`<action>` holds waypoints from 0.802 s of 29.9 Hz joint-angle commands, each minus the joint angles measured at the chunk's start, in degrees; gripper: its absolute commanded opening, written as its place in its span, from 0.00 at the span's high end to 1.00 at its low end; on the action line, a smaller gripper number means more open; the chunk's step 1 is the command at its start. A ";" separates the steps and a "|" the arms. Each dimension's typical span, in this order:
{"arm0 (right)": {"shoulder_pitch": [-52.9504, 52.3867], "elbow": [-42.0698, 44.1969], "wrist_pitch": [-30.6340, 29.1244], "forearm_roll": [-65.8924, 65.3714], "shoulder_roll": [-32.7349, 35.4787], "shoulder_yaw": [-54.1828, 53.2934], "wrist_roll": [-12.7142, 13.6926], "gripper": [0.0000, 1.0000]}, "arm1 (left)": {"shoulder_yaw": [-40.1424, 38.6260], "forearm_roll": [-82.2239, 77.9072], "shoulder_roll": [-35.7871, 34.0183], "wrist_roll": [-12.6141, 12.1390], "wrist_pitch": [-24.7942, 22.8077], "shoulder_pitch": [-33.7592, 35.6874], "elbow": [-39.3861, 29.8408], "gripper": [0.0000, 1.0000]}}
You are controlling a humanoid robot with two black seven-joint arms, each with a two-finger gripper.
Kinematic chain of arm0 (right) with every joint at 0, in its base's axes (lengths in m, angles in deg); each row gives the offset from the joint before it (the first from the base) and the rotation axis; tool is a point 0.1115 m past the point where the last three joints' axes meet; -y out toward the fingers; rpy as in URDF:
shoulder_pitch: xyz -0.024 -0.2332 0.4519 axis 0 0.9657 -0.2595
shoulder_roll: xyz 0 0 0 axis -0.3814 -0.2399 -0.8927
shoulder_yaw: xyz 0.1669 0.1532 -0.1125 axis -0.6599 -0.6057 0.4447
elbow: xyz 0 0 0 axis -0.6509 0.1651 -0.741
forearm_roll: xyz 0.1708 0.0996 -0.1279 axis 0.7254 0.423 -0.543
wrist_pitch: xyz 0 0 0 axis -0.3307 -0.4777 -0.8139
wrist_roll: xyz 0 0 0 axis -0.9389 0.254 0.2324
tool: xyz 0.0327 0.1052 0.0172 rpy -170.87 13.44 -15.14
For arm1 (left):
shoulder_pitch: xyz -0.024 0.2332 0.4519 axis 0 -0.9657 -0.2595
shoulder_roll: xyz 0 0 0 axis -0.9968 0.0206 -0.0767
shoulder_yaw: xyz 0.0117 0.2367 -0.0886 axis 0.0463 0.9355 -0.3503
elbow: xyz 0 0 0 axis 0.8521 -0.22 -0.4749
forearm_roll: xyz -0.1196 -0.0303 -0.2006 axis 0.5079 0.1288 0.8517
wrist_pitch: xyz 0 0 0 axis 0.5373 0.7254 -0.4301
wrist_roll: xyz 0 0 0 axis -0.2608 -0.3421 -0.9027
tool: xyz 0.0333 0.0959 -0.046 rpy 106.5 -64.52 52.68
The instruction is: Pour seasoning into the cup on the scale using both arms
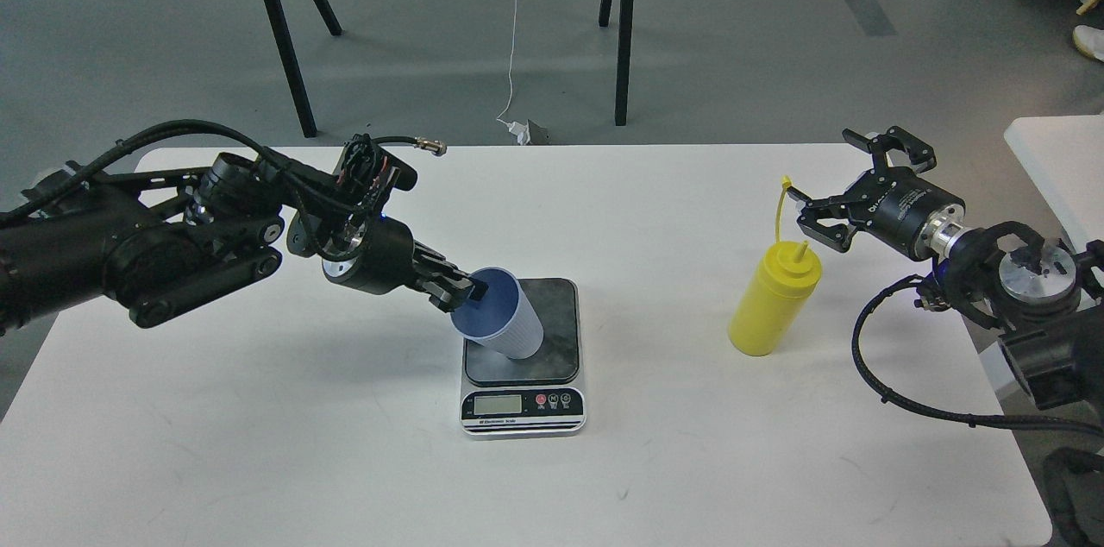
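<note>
The light-blue ribbed cup point(509, 323) is held tilted over the dark platform of the scale point(523, 355), its mouth facing up and left, its base low over or on the platform; I cannot tell which. My left gripper point(466, 290) is shut on the cup's rim. The yellow seasoning bottle point(773, 297) stands upright on the white table point(259, 409) at the right, its cap strap sticking up. My right gripper point(849, 185) is open, just right of and behind the bottle's nozzle, not touching it.
Black trestle legs point(623, 29) stand on the grey floor behind the table. A second white table edge point(1056, 150) is at the far right. A white cable point(515, 38) hangs down to the floor behind.
</note>
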 commanded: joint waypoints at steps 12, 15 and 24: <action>-0.51 -3.33 0.00 0.70 -0.09 -1.13 0.61 0.01 | -5.88 9.79 -0.74 0.00 0.00 0.26 0.02 0.01; -0.25 -9.12 0.00 1.23 2.62 -5.17 1.92 0.01 | -9.05 15.15 -2.06 0.00 0.00 0.26 0.81 0.01; 20.91 -31.19 0.00 22.94 18.01 -8.43 2.86 0.01 | -13.54 38.17 -5.84 0.00 0.00 -0.97 11.60 0.01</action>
